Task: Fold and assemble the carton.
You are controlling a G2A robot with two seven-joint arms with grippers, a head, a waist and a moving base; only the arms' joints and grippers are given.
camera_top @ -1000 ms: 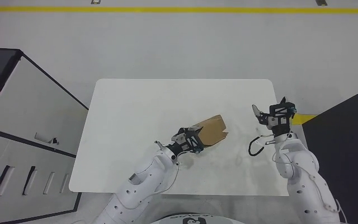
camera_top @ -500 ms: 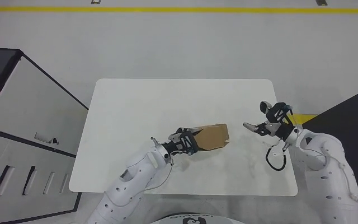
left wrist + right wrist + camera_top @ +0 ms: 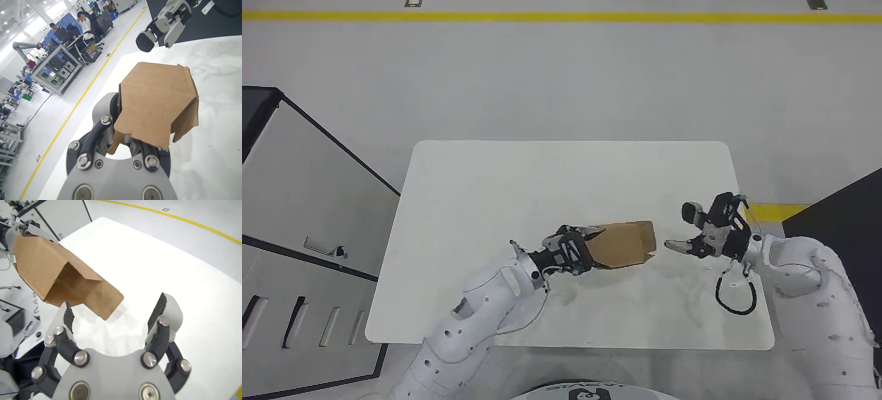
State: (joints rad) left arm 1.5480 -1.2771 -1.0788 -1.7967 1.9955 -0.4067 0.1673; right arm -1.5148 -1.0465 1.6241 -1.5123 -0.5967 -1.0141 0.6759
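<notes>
Half done, I judge: the brown cardboard carton, clamped by the left gripper, is opened into a tube, its end flaps unfolded beside the spread-open right gripper.

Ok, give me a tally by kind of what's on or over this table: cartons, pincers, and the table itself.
carton: 1
pincers: 2, the left pincer shut on the carton, the right pincer open beside it
table: 1
Total: 4
</notes>
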